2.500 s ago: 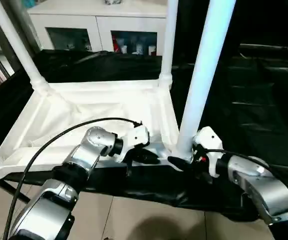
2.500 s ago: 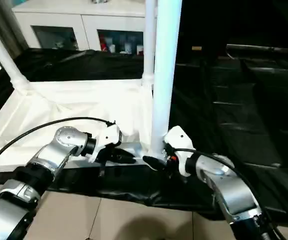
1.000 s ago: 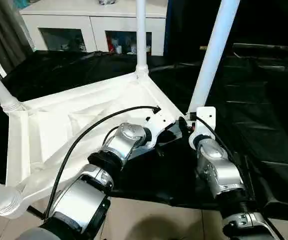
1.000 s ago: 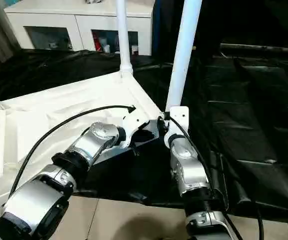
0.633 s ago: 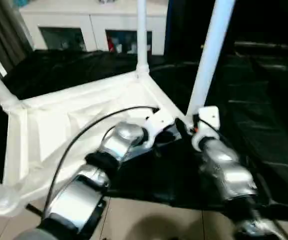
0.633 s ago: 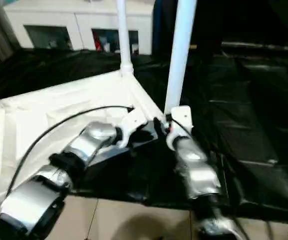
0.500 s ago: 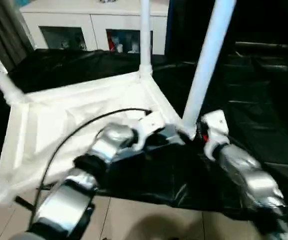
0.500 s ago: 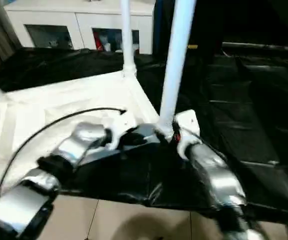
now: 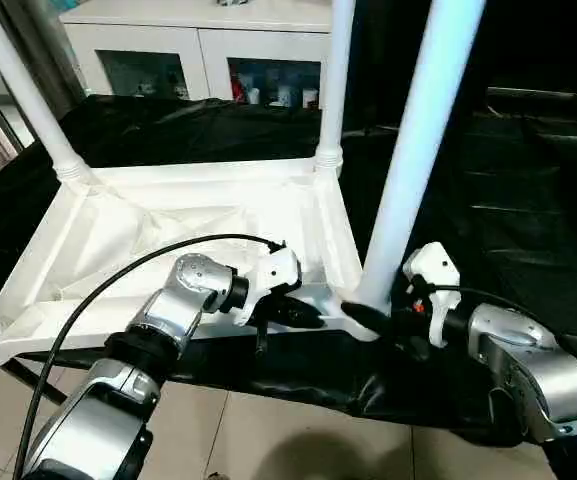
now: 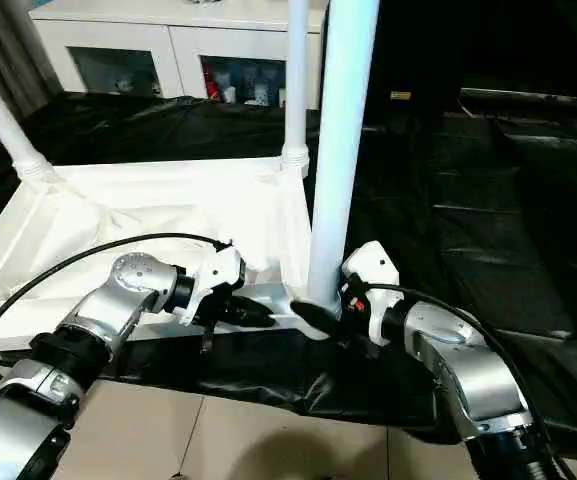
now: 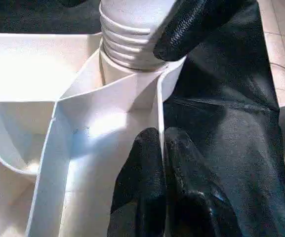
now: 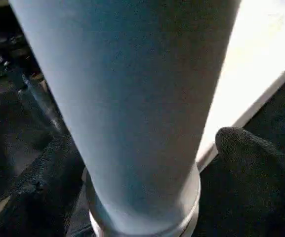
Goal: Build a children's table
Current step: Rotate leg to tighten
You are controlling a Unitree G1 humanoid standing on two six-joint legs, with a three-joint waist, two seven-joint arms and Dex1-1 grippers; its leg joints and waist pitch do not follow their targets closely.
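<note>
My right gripper [image 10: 320, 318] clasps the upright leg [image 10: 338, 150] at its near-corner socket; my left gripper [image 11: 154, 163] pinches the tabletop's [image 9: 168, 225] near rim beside it.

Bright overhead light washes the white table top [image 9: 198, 215] nearly to glare, while the black sheet [image 9: 528, 210] beyond stays dim with soft sheen. Head views are sharp; up close the leg [image 12: 132, 98] reads bluish and soft, and a shadow pools on the floor [image 9: 298, 450].
</note>
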